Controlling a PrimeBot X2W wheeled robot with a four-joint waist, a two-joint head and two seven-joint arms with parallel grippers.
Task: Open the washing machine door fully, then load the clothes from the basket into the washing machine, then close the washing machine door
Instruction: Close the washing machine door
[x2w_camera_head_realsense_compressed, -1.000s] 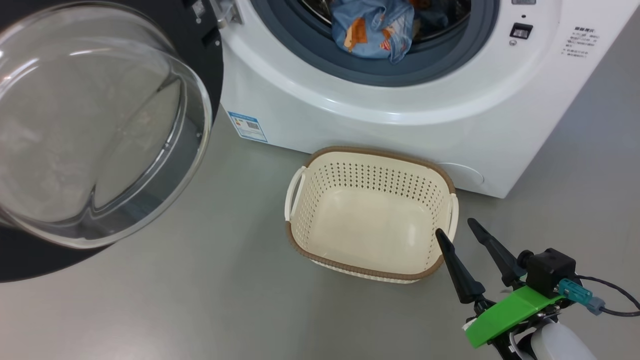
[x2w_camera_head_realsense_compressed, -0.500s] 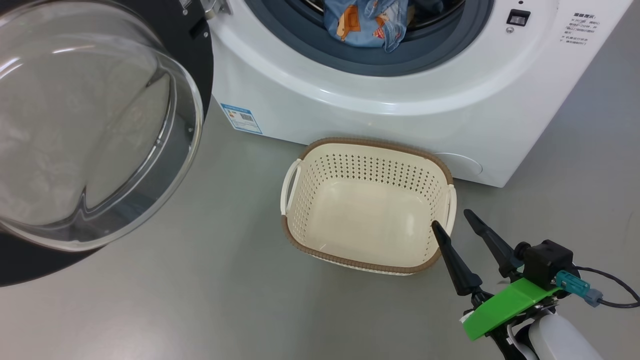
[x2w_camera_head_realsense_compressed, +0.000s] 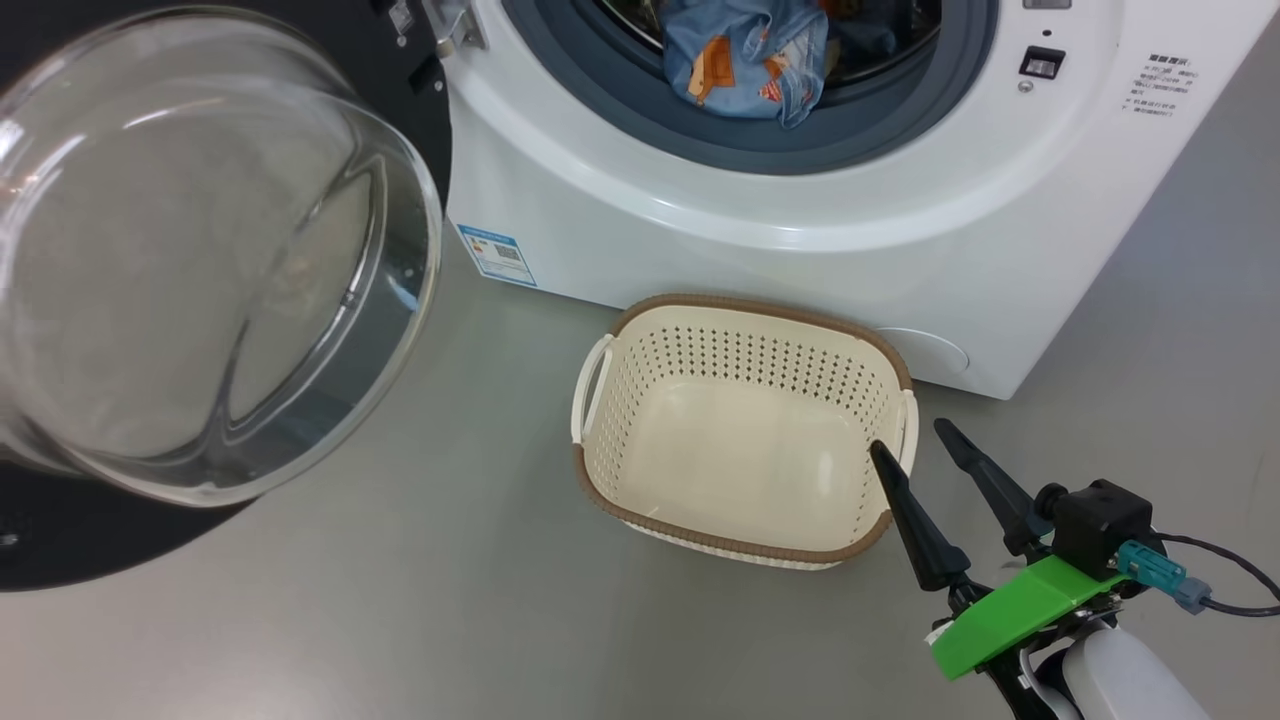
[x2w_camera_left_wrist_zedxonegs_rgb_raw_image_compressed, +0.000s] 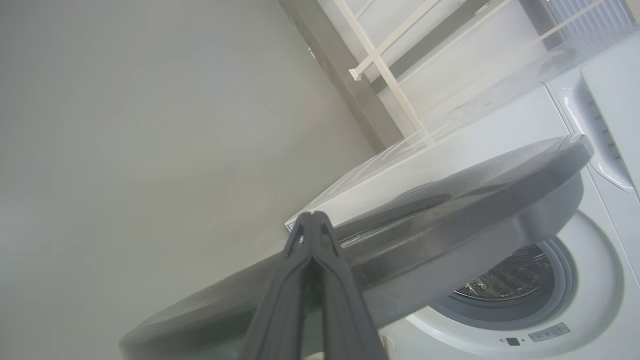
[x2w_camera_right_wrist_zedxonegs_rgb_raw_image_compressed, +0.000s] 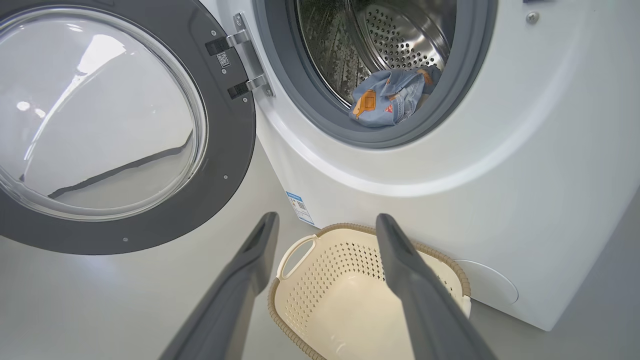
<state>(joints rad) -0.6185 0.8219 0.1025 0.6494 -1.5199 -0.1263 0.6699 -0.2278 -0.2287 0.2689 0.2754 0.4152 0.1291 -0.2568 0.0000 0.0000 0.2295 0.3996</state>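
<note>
Head view: vs a sec ago the washing machine door (x2w_camera_head_realsense_compressed: 210, 280) has swung a bit. Its glass bowl now reaches further toward the washing machine (x2w_camera_head_realsense_compressed: 800, 230) front, while the basket (x2w_camera_head_realsense_compressed: 740, 303) sits at the same spot in frame, so that's the door moving, not the cam (cam wobbled in between but it's back). Door hangs off the washer's left side, wide open for now. Left wrist view explains it imo: left gripper (x2w_camera_left_wrist_zedxonegs_rgb_raw_image_compressed: 312, 220) has its fingers pressed tight together, holding nothing, tips up at the door's outer face. Can't tell if it's actually touching, but it looks like a push. Right gripper (x2w_camera_head_realsense_compressed: 909, 436) hasn't rly budged: fingers spread wide, nothing between them, hovering by the basket corner farthest from the washer. Basket's on the floor (x2w_camera_head_realsense_compressed: 400, 600) just in front of the washer's base, and it's empty. Clothes (x2w_camera_head_realsense_compressed: 745, 55) are inside the washer, bunched at the front lip of the drum (x2w_camera_right_wrist_zedxonegs_rgb_raw_image_compressed: 400, 40). So loading looks done, and I'd say we're at the start of the closing step. One worry tho: the fabric sits v close to the opening's edge and could get pinched when the door comes round.
</note>
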